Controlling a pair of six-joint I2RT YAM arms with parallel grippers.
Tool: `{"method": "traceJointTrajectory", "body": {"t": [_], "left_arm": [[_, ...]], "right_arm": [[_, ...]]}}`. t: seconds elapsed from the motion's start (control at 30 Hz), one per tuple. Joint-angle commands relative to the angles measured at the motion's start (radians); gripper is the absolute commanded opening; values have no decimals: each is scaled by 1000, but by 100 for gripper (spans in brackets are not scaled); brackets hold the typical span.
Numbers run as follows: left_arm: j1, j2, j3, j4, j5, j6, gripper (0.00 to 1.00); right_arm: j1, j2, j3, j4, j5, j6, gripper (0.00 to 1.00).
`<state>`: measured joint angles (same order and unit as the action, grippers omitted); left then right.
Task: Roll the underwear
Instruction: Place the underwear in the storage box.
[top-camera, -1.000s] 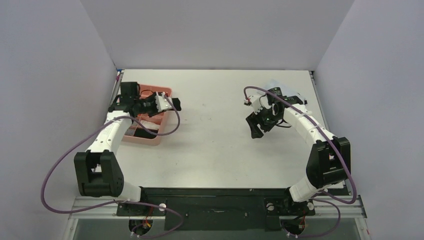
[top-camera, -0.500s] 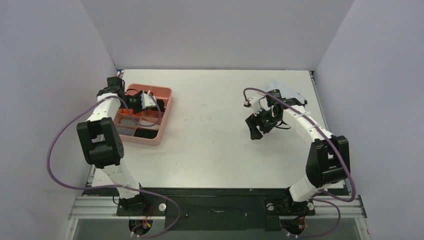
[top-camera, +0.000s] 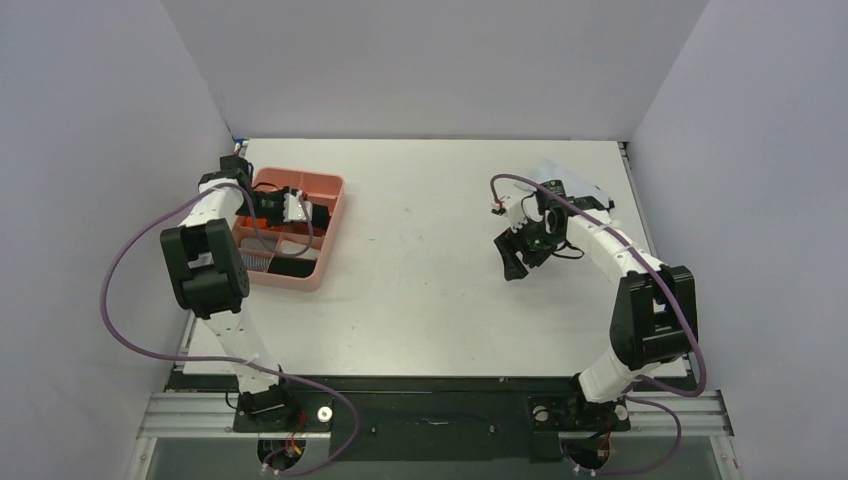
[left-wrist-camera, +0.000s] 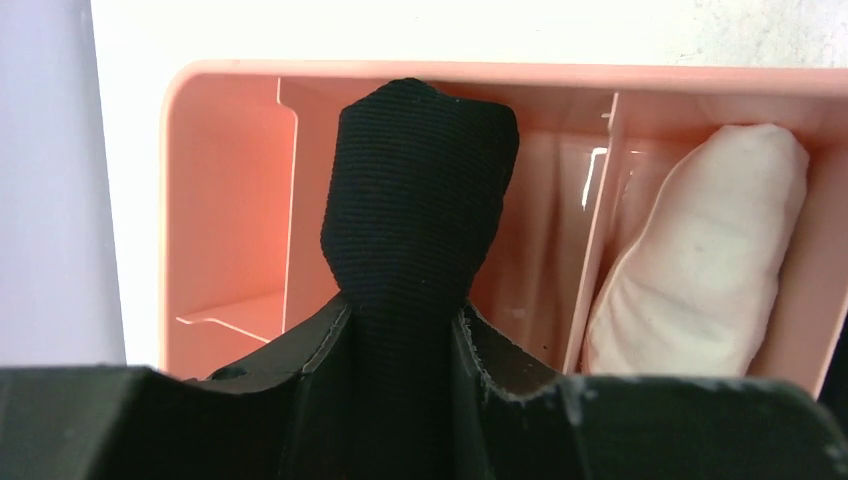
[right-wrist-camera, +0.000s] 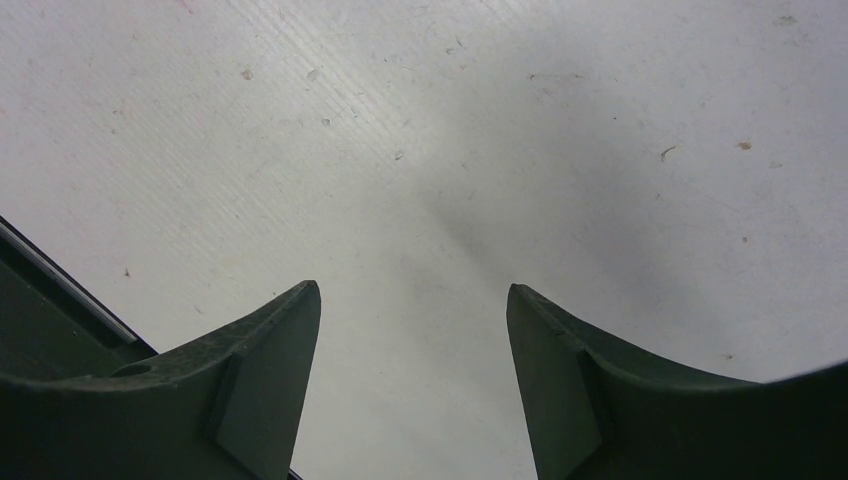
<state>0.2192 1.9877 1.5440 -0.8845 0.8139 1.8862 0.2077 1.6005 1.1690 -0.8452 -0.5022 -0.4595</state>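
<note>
Rolled black underwear juts up, pinched between the narrowed fingers of the left gripper, in front of a middle compartment of the pink divided tray, beside a white cloth roll. The right gripper hangs wide and empty over the white table.

White table between seemingly pale lavender walls.

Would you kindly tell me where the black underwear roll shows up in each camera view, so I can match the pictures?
Left wrist: the black underwear fills the centre, pinched in the left tool, above the pink tray.
Top external: a small dark patch at that tool's tip, over the tray at the table's far left; hard to separate from the tool.
Right wrist: not in it.
Shared landmark: the pink tray, seen in the top and left wrist views.
</note>
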Motion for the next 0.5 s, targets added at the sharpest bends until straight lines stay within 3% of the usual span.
{"method": "traceJointTrajectory", "body": {"t": [0.0,0.47], "left_arm": [[8,29,51,-119,62,128,0],[3,60,73,-264,159,210,0]], "right_arm": [[-17,-1,-6,23,-14,-6,64],[-21,17,-3,22,-14,-7,64]]}}
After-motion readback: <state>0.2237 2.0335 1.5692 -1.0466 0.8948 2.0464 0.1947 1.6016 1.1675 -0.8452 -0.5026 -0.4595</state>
